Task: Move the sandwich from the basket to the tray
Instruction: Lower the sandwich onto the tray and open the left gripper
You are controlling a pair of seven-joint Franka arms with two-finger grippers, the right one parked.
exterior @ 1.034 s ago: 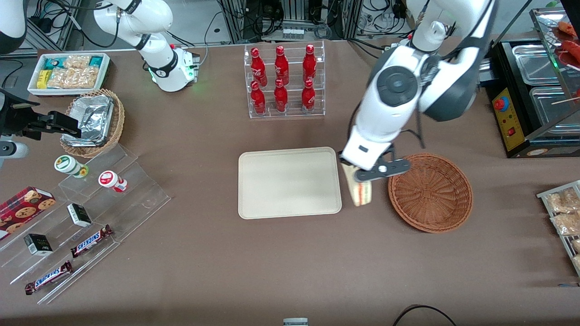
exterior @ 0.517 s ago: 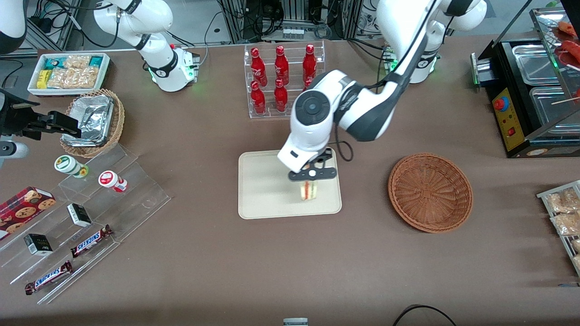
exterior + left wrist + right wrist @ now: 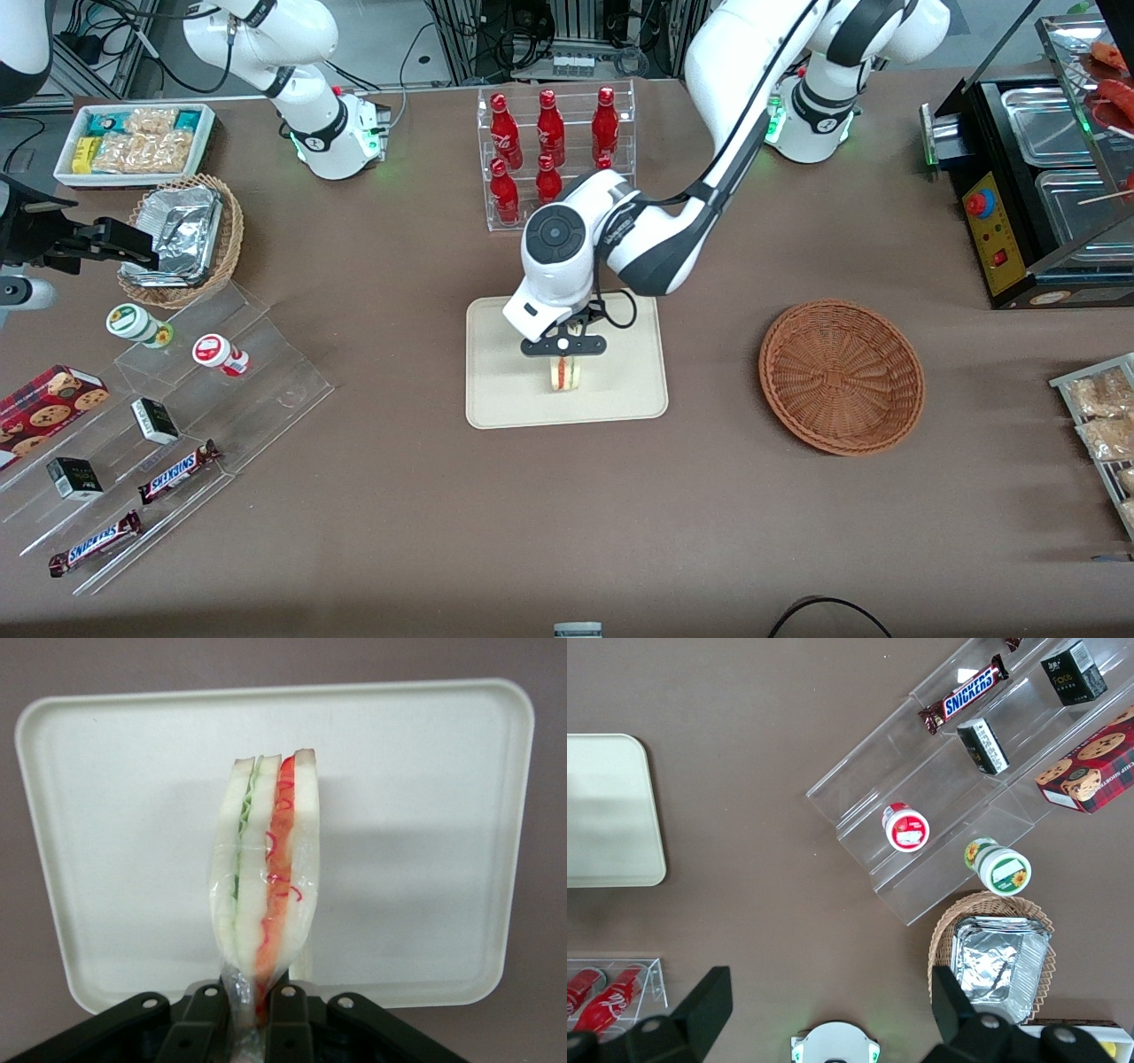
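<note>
The black two-finger gripper (image 3: 564, 347) is pinching the white triangle sandwich (image 3: 565, 374), which is hanging straight down over the flat cream tray (image 3: 505, 390).

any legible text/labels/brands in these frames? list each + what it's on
"SNICKERS": on the candy bar on the clear stepped shelf; also on two bars in the front view.
"Face" (uncertain): on a small black box.
Red bottles: white script, too small to read.
Cookie box, two round tubs: print unreadable.
Sandwich, held by the gripper over the tray: no text.
</note>
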